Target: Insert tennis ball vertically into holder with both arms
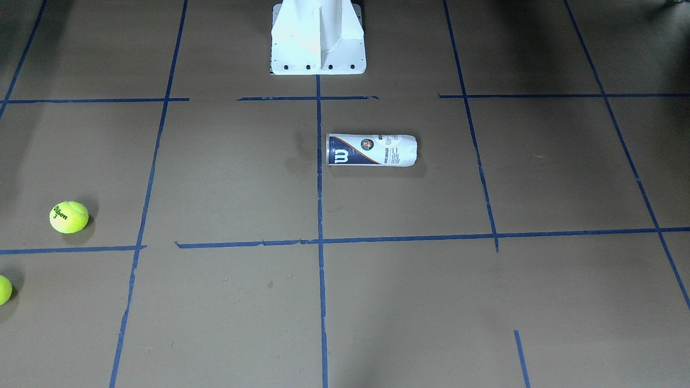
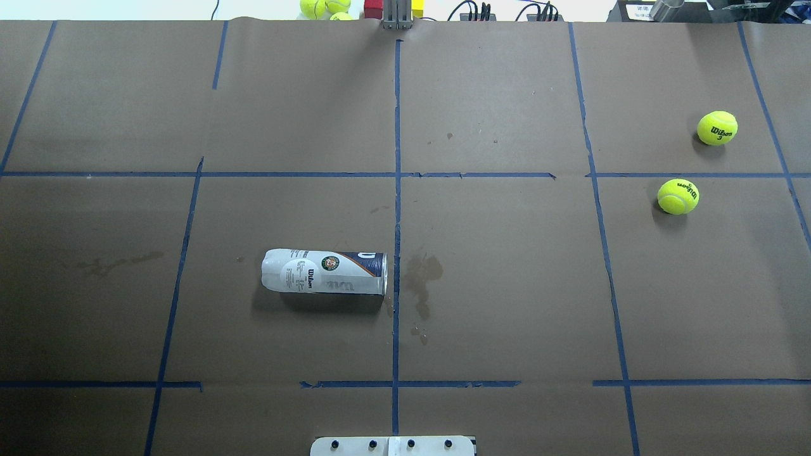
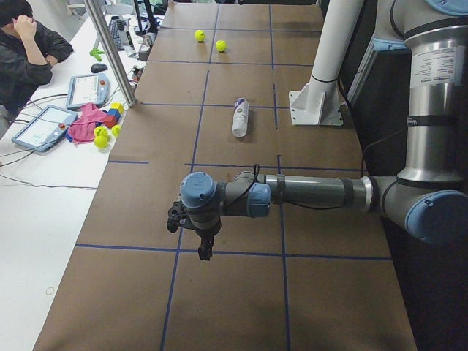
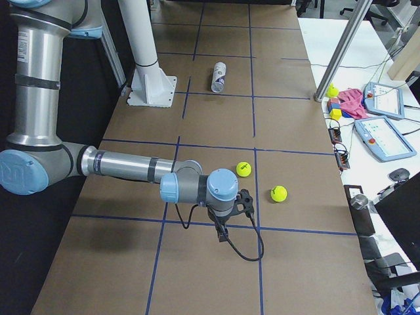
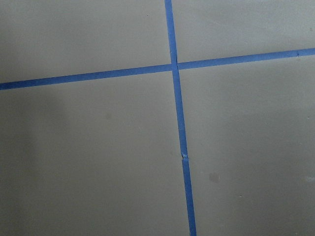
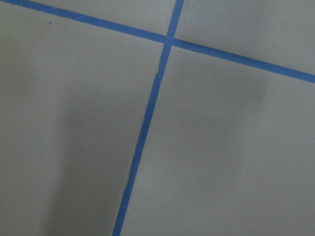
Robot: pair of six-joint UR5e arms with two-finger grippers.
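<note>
The holder (image 2: 324,272), a clear can with a white and navy label, lies on its side near the table's middle; it also shows in the front view (image 1: 372,150) and both side views (image 3: 240,117) (image 4: 219,77). Two yellow tennis balls (image 2: 717,128) (image 2: 678,196) rest on the table's right half, apart from the can. The left gripper (image 3: 203,245) hangs over bare table at the left end, far from the can. The right gripper (image 4: 223,233) hangs near the two balls (image 4: 244,169) (image 4: 279,193). I cannot tell whether either is open or shut. The wrist views show only brown paper and blue tape.
The white pedestal base (image 1: 318,48) stands at the robot's side of the table, behind the can. A metal pole (image 3: 110,51) rises at the far edge. Beyond it are spare balls (image 2: 323,7), tablets and a seated operator (image 3: 25,51).
</note>
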